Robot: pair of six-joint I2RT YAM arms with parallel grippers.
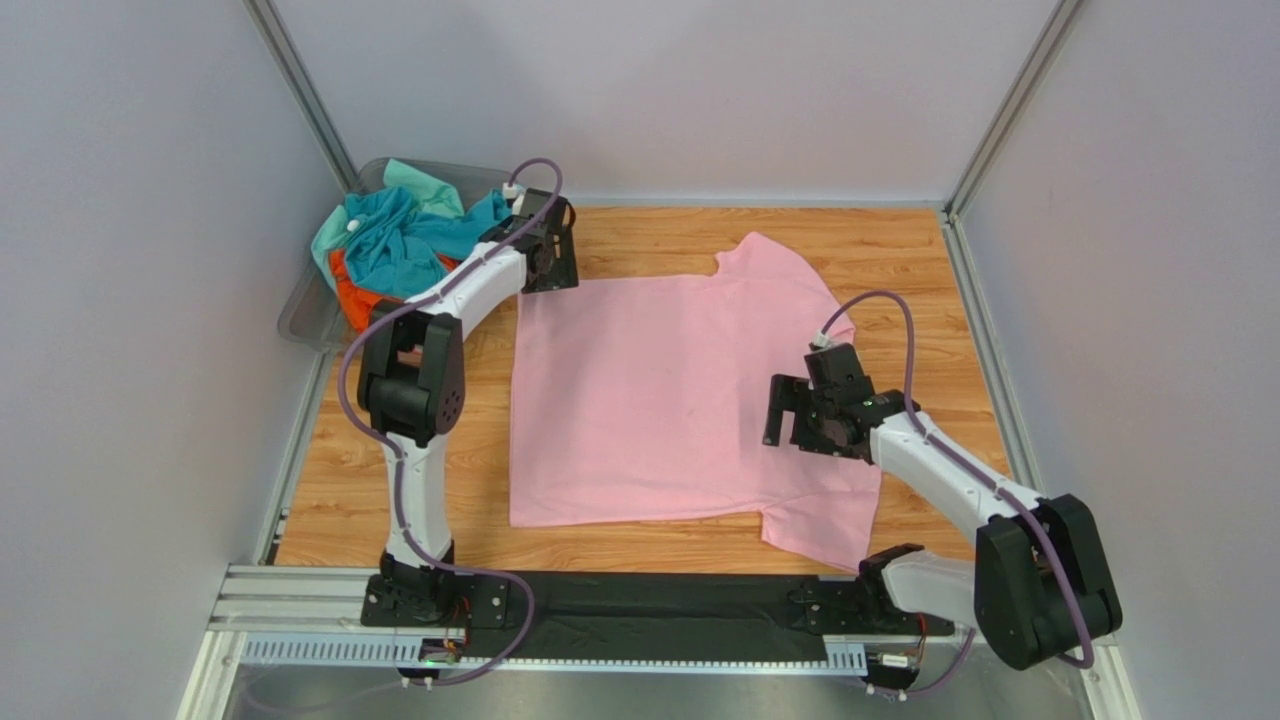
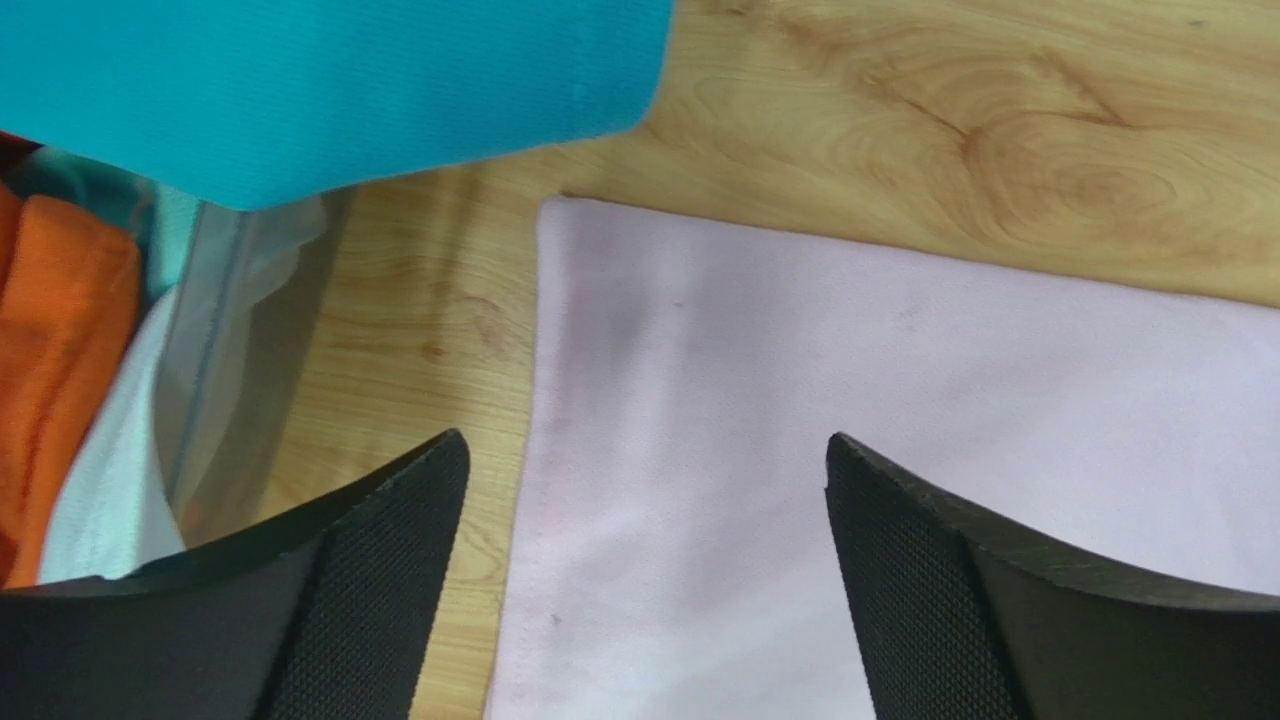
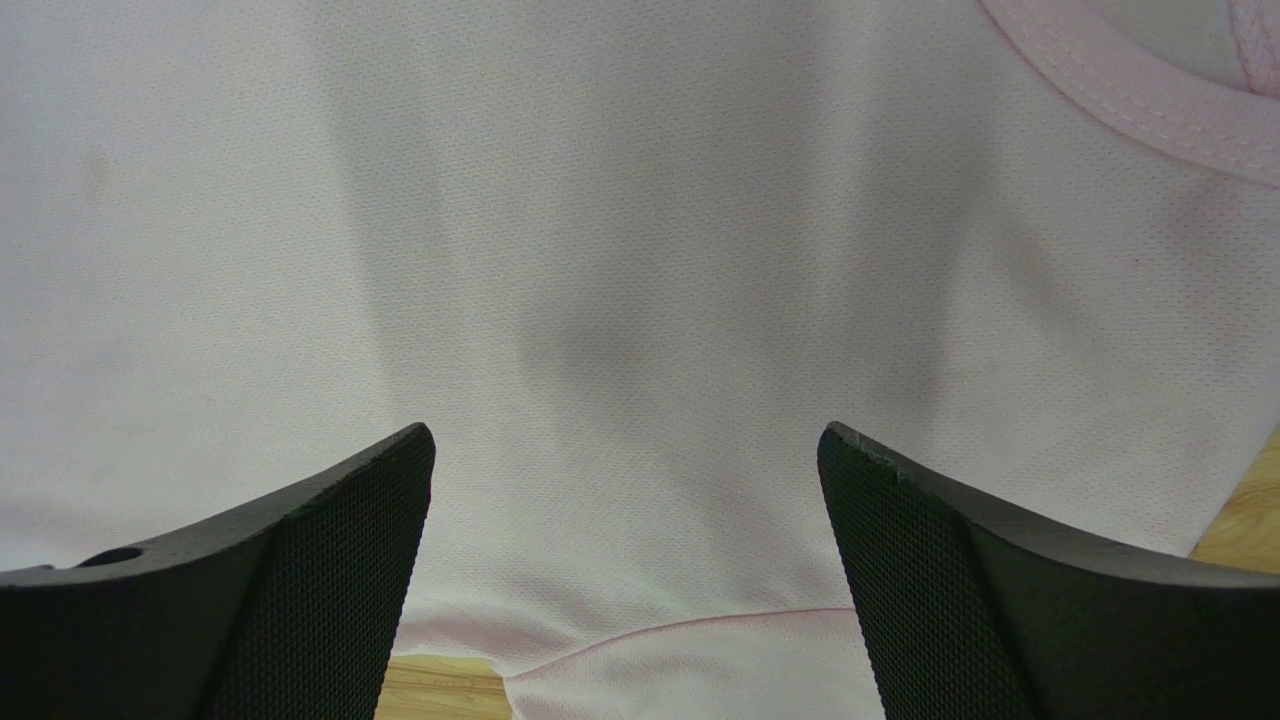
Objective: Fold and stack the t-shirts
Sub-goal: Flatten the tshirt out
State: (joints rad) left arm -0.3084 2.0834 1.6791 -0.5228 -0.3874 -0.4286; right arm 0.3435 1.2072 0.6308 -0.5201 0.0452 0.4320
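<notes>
A pink t-shirt (image 1: 661,390) lies spread flat on the wooden table, hem at the left, collar at the right. My left gripper (image 1: 553,258) is open above its far-left corner; the left wrist view shows that corner (image 2: 781,450) between the spread fingers (image 2: 383,570). My right gripper (image 1: 784,411) is open and empty over the shirt's right part; the right wrist view shows pink cloth (image 3: 601,300) and a sleeve seam between its fingers, and the collar (image 3: 1142,105) at the top right.
A clear bin (image 1: 308,308) at the far left holds several crumpled shirts, teal (image 1: 398,240) and orange (image 1: 353,300); teal cloth (image 2: 331,90) hangs over the left gripper's view. Grey walls enclose the table (image 1: 902,255); a metal rail runs along the near edge.
</notes>
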